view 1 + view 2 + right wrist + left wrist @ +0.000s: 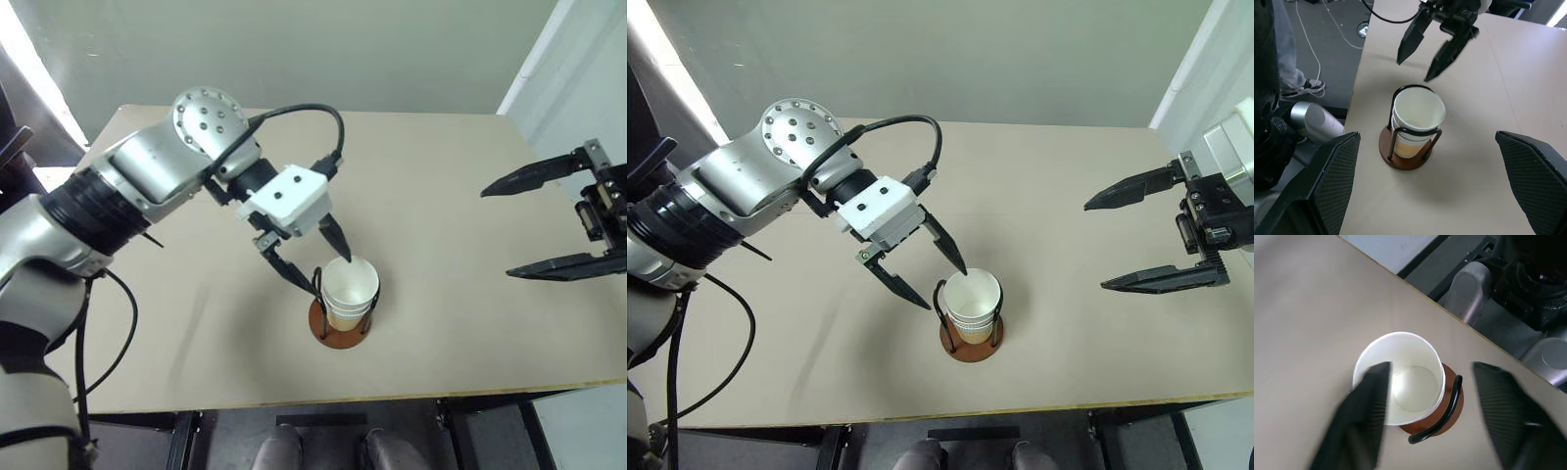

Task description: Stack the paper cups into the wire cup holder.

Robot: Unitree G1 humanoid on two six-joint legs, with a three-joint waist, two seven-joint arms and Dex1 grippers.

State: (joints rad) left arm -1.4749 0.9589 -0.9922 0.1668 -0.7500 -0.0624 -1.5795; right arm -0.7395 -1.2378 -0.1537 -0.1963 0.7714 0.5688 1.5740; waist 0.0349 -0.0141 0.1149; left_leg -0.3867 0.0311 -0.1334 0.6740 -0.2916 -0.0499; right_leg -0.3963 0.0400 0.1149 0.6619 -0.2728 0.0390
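a stack of nested paper cups [972,299] sits upright inside the wire cup holder [971,338], which stands on the tan counter [1068,196] near its front edge, about midway across. the left end effector [945,287] hangs just above and left of the stack, its two black fingers spread, one tip at the top cup's rim, holding nothing. the right end effector [1095,245] hovers well apart at the right, fingers spread wide and empty.

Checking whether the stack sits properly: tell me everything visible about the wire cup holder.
The wire cup holder has a round reddish-brown disc base and thin black wire loops rising upright. It stands on the tan table near its front edge, holding nested paper cups whose white rim rises slightly above the loops. The open left gripper hovers just above, apparently not touching.
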